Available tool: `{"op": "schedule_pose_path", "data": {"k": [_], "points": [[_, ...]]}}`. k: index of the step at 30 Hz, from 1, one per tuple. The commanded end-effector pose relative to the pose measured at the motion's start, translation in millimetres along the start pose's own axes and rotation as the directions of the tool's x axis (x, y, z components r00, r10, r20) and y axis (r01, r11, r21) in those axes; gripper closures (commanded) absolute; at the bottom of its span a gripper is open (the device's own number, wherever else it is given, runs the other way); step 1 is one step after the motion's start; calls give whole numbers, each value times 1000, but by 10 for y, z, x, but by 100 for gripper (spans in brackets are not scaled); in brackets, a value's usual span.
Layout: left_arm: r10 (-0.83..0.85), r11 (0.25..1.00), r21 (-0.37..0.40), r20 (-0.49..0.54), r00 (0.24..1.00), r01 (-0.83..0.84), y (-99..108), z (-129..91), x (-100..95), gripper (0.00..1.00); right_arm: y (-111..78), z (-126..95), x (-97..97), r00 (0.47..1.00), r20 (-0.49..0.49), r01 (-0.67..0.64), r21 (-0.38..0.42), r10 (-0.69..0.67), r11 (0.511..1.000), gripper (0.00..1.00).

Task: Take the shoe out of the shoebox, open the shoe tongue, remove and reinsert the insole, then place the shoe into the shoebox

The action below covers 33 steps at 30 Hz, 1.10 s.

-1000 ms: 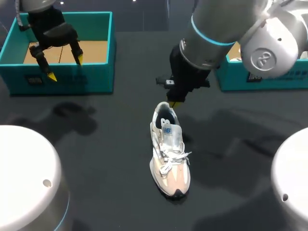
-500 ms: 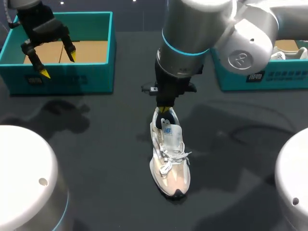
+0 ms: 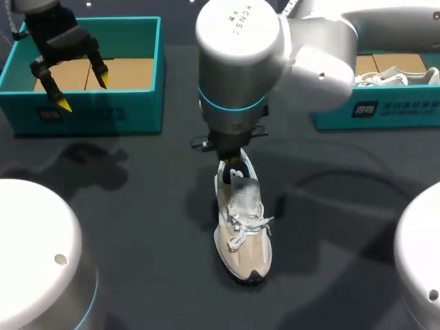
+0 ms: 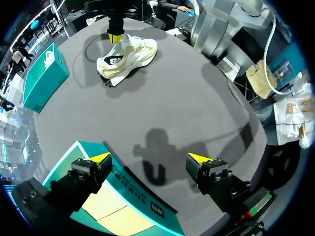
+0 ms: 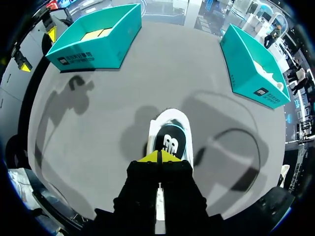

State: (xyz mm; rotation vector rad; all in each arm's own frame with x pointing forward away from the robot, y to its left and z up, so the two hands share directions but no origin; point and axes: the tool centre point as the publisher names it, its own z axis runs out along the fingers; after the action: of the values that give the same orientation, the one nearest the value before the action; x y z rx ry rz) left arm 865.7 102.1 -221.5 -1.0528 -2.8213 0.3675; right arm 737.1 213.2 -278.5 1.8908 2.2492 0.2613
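Observation:
A white and beige sneaker (image 3: 246,237) lies on the dark table, toe toward the front edge. My right gripper (image 3: 232,162) hangs over its heel opening, fingers shut with their yellow tips pressed together. In the right wrist view the right gripper (image 5: 160,156) sits just above the tongue end of the sneaker (image 5: 170,129), and the dark insole (image 5: 170,142) shows inside. My left gripper (image 3: 82,93) stands open above the front wall of the left teal shoebox (image 3: 130,110). In the left wrist view the left gripper (image 4: 150,158) is empty and the sneaker (image 4: 129,55) lies far ahead.
A second teal shoebox (image 3: 385,113) at the back right holds another pale shoe (image 3: 392,74). The left shoebox (image 5: 96,37) has a bare cardboard floor. In the right wrist view the second shoebox (image 5: 253,64) stands ahead and to one side.
My right arm has swung left and come down, bringing its shut gripper from behind the heel to the shoe's opening. The left gripper shifted slightly left early on, then kept still.

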Motion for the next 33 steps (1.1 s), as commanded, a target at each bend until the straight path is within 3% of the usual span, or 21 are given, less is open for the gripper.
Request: {"op": "schedule_pose_path", "data": {"k": [1,9,27,33], "points": [[1,1000,-2,-2,1000,-1,4,-3,-1,0,13,72,16,1000,3,0,9,0,1000,100],[1,1000,-2,-2,1000,-1,4,-3,-1,0,-14,395,-110,993,111,-48,5,47,999,100],[1,1000,-2,-2,1000,-1,4,-3,-1,0,-119,638,-348,948,302,-100,0,95,995,100],[1,1000,-2,-2,1000,-1,4,-3,-1,0,-203,816,-474,936,329,-139,15,126,990,100]]}}
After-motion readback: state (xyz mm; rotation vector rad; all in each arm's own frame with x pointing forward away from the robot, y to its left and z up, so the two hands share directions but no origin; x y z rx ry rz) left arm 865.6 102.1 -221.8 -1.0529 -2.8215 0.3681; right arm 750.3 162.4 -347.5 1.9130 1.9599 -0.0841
